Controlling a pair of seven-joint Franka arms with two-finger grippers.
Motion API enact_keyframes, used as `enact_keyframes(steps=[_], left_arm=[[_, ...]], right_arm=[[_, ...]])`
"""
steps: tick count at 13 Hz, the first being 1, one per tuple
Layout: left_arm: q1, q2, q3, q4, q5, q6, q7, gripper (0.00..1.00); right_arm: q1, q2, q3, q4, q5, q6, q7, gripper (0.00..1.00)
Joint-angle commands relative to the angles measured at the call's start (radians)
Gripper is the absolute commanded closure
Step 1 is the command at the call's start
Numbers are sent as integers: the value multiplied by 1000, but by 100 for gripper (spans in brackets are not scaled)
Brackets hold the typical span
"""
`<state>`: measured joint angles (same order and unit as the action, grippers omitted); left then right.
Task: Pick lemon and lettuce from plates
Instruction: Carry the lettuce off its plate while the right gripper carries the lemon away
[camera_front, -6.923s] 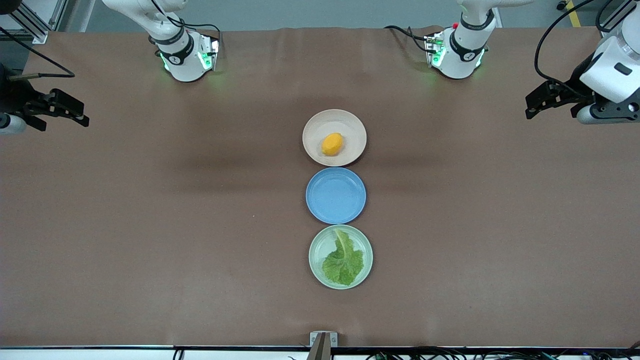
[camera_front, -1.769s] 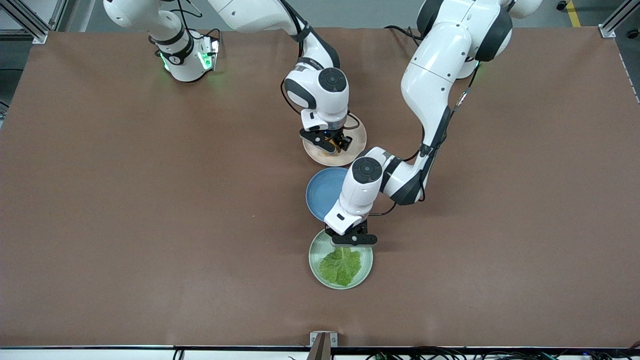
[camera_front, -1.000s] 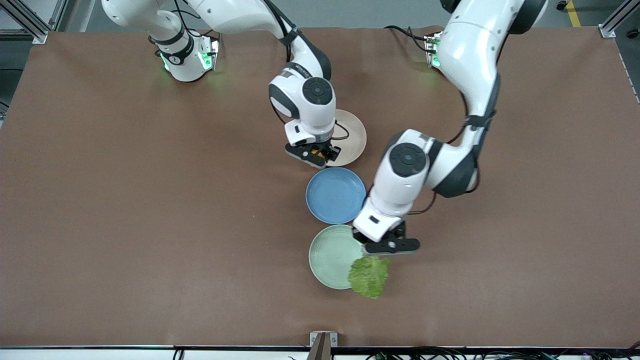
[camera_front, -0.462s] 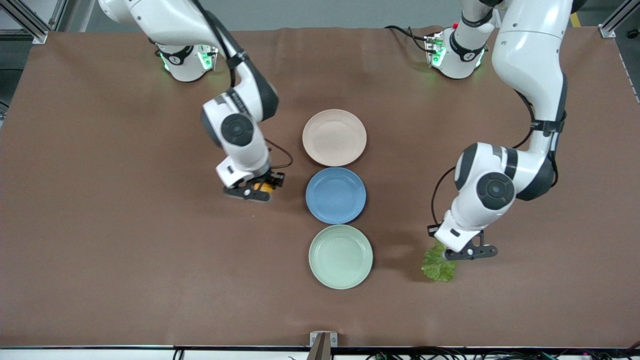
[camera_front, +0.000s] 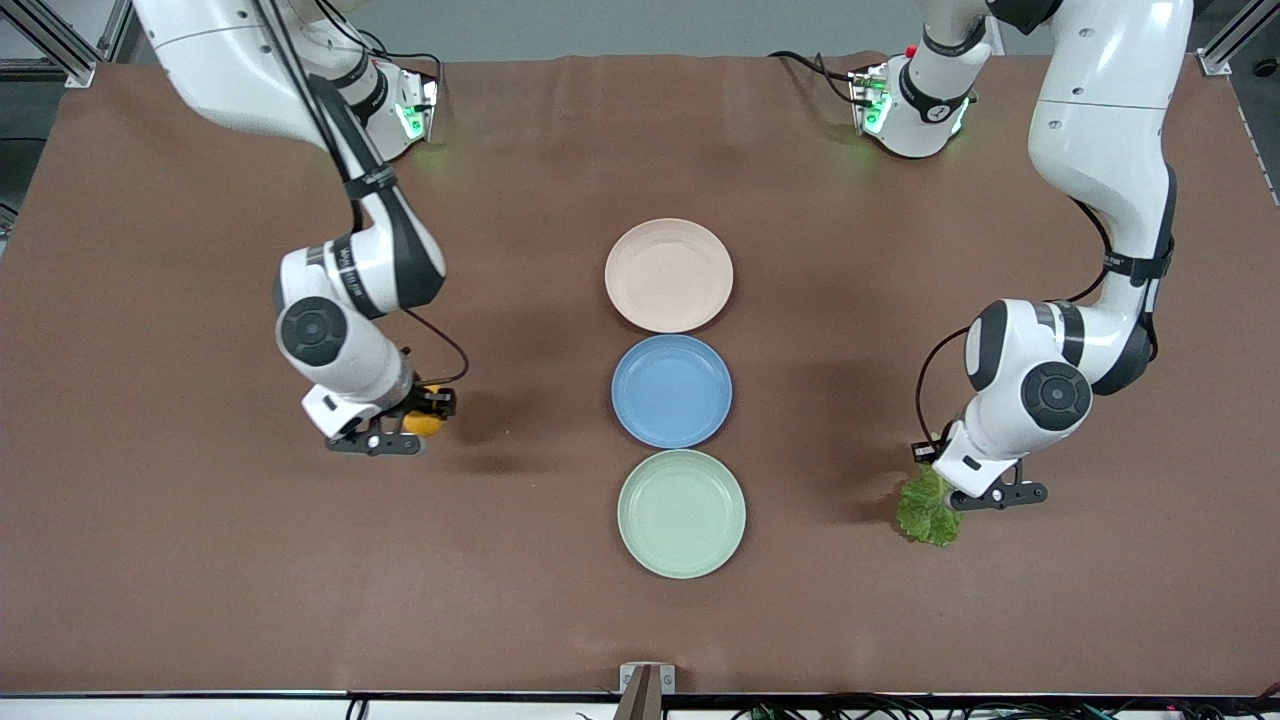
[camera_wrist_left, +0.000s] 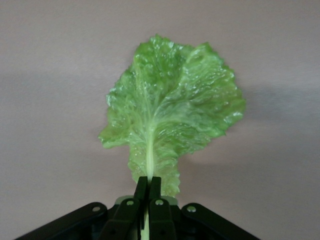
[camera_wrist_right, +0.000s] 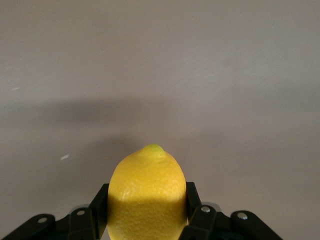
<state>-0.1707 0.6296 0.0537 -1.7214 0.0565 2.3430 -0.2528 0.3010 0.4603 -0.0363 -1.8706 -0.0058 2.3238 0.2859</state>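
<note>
No readable brand, label or writing in any view.

Count: three plates in a row mid-desk, all bare: beige-pink plate (camera_front: 668, 275) nearest the arm bases, blue plate (camera_front: 671, 391) in the middle, mint green plate (camera_front: 681, 514) nearest the front camera. One lemon, one lettuce leaf, two arms.

Right hand (camera_front: 400, 432) is clamped on the lemon (camera_front: 425, 423) and hangs over bare desk (camera_front: 200, 560) toward the right arm's end, well apart from the plates. Right wrist view: lemon (camera_wrist_right: 147, 192) squeezed between both fingers (camera_wrist_right: 192, 202), brown surface below.

Left hand (camera_front: 975, 493) pinches the lettuce (camera_front: 927, 510) by its stem, over bare desk toward the left arm's end, well apart from the mint green plate. Left wrist view: fingers (camera_wrist_left: 155, 197) closed tight on the pale rib, leaf (camera_wrist_left: 172, 112) hanging spread below them.

Versus 0.5 s ago: both hands have carried their loads farther outward from the plate row, the right hand more than the left. The plates have not shifted.
</note>
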Motion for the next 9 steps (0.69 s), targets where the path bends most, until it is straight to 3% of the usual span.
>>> enact_keyframes(steps=[1,5,6,7,8,9], left_arm=[[39,-24,-8,-30,42,15,0,95],[63,-4,-11,-33,43,15,-2,88],[63,-2,-11,-32,43,15,0,74],[63,-2,-11,-29,43,15,-3,41],[63,-5,-11,-26,42,15,-3,15],[63,-14,-11,-15,42,13,1,0]], right_arm=[[-78,26,23,-53,0,100,-109,97],[-166,99,24,-44,0,169,-259,97],[-177,115,24,-35,1,176,-287,97],[-186,133,26,-22,1,178,-303,97],[-194,149,26,-13,3,180,-307,97],[-195,152,26,-7,3,180,-307,97]])
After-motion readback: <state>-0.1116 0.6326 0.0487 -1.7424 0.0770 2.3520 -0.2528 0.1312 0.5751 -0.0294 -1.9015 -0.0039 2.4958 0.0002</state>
